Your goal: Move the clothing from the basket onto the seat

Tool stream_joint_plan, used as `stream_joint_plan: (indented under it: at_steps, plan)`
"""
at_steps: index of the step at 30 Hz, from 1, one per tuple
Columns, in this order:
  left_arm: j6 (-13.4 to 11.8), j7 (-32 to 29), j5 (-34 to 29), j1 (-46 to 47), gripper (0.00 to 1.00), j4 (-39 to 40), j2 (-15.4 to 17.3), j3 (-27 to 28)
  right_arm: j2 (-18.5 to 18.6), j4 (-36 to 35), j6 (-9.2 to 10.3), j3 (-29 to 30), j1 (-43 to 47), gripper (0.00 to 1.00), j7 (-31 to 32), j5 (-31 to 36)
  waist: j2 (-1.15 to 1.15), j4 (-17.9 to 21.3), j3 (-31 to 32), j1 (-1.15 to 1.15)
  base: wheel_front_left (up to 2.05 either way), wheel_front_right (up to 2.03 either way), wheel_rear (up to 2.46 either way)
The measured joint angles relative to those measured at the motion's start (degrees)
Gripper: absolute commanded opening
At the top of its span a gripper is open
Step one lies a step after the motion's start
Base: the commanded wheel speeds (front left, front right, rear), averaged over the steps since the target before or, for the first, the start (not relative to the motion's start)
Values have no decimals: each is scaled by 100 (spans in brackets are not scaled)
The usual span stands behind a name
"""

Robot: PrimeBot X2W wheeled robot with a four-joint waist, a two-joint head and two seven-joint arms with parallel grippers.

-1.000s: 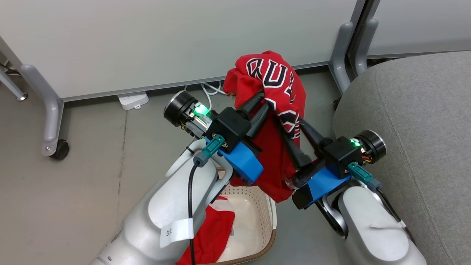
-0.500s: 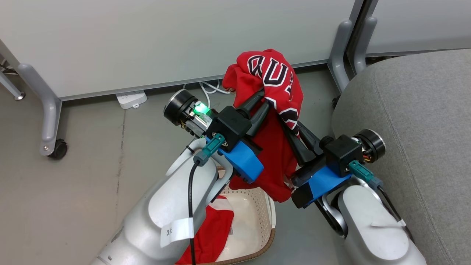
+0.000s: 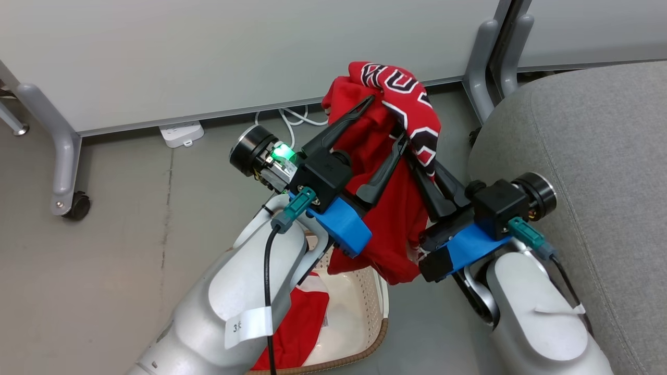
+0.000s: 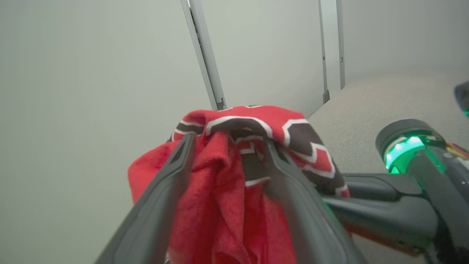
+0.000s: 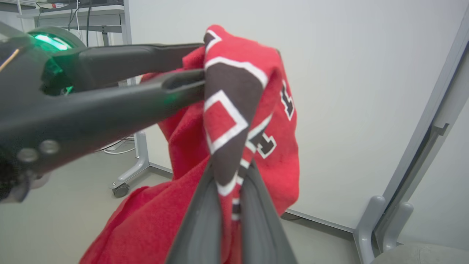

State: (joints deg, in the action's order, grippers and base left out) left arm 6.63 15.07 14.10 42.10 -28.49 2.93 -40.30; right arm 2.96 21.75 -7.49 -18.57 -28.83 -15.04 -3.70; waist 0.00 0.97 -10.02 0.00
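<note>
The red jersey with black, white-edged lettering hangs in the air above the basket. My right gripper is shut on a fold of it, with the fingertips buried in the cloth. In the right wrist view the right gripper pinches the lettered band of the jersey. My left gripper stands open, and cloth still drapes between and over its spread fingers. A second red piece with white trim lies in the cream basket. The grey seat is at the right.
A pale partition panel on grey castor legs stands behind. More grey legs rise beside the seat's corner. A white power strip and cables lie on the grey floor under the panel.
My right gripper closed on the jersey, then my left gripper opened wide. The jersey's top shifted slightly right and up. The head view has also shifted a little.
</note>
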Motion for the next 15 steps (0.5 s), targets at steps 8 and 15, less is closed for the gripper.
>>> stream_joint_plan:
  at_steps: [8,15]
  plan:
    - [-4,0,-69,-1,100,-33,-1,-14,-3,-182,1,400,-43,0,-1,-36,0,159,-164,0,0,0,0]
    - [-4,0,-162,0,100,-58,5,-80,16,-404,1,821,-127,0,-1,8,0,498,-361,0,0,0,0]
